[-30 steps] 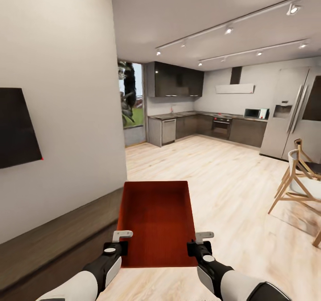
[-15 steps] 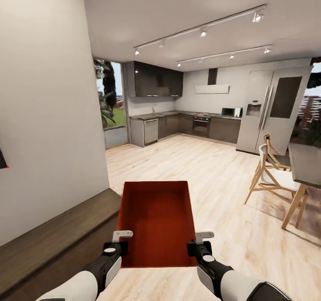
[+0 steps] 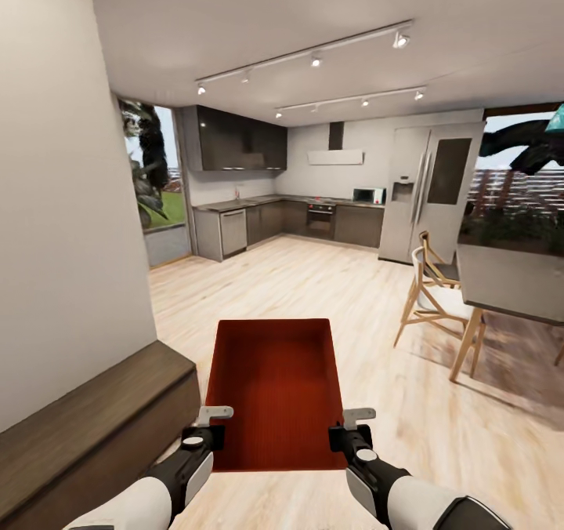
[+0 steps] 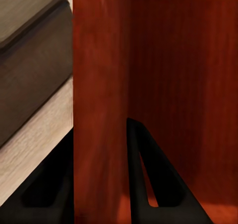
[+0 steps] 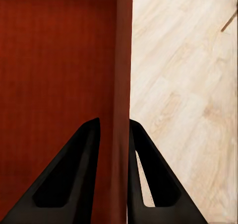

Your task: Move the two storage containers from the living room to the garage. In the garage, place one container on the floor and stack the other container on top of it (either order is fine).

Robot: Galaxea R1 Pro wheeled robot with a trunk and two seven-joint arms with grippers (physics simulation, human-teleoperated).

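An orange-red open-top storage container point(image 3: 274, 389) hangs in front of me above the light wood plank floor point(image 3: 368, 303), carried between both arms. My left gripper point(image 3: 210, 428) is shut on its left wall point(image 4: 99, 110), one black finger point(image 4: 148, 179) inside and one outside. On the other side, my right gripper point(image 3: 349, 430) is shut on the right wall point(image 5: 123, 85), its fingers point(image 5: 74, 174) straddling the wall. The bin is empty. The second container is out of view.
A low dark wood cabinet point(image 3: 86, 428) runs along the white wall point(image 3: 55, 201) at my left. Ahead lies a kitchen with dark cabinets point(image 3: 258, 220) and a tall fridge point(image 3: 427, 193). Wooden chairs point(image 3: 431, 299) and a dining table point(image 3: 509, 279) stand at the right.
The whole view has swung to the right: the black wall TV has left the picture and the dining table has come in. The container and both grippers hold the same pose.
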